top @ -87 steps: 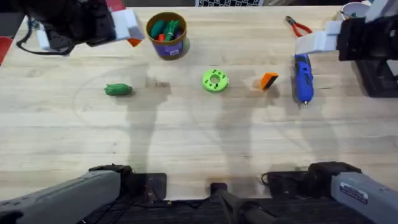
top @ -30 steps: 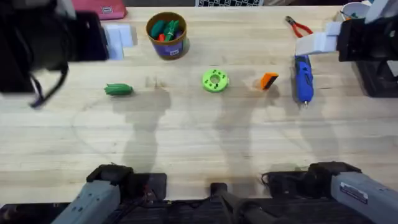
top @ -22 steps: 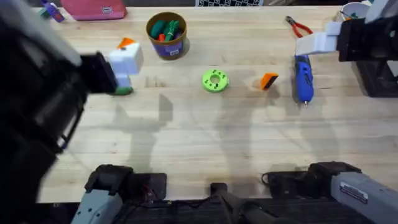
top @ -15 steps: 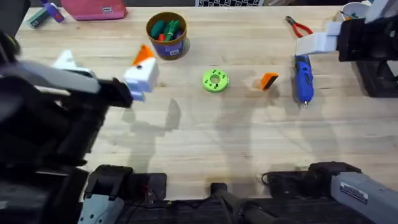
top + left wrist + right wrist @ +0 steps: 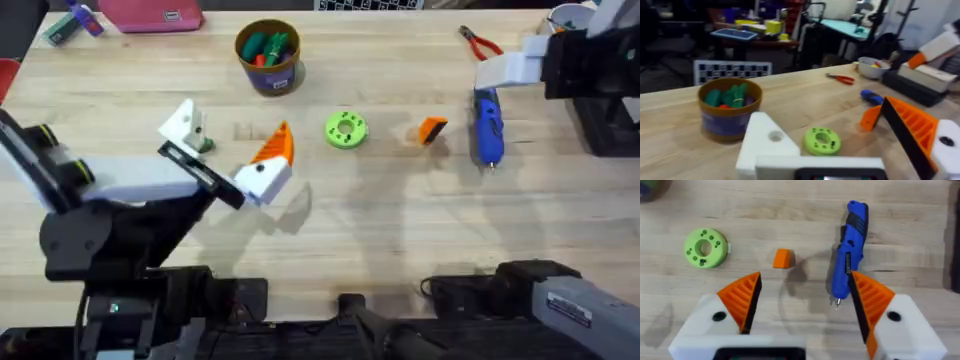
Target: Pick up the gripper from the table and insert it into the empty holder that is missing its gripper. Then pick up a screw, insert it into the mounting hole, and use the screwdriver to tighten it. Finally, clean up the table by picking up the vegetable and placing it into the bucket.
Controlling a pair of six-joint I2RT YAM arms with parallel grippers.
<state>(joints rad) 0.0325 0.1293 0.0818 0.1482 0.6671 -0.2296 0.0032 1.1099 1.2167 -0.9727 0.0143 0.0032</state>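
- Overhead: Left gripper (image 5: 225, 145) spread wide and empty, hanging over the table's left-middle. One finger wears an orange ribbed wedge (image 5: 272, 150); the other is the bare white holder (image 5: 183, 125), with the vegetable (image 5: 204, 145) peeking out just beside it. Loose orange gripper (image 5: 432, 130) lying flat between the lime disc (image 5: 346, 130) and the blue screwdriver (image 5: 487, 125), apart from both. Bucket (image 5: 268, 55) at the far edge, toy vegetables already inside.
- Left wrist: Same bare holder (image 5: 767, 142) opposite the ribbed pad; bucket (image 5: 729, 112) beyond.
- Right wrist: Right gripper (image 5: 802, 310) parted and holding nothing, poised above the loose gripper (image 5: 782, 258). Likely light, rigid and smooth — best pinched across the flat sides, not the sloped face, which would probably squirt out.
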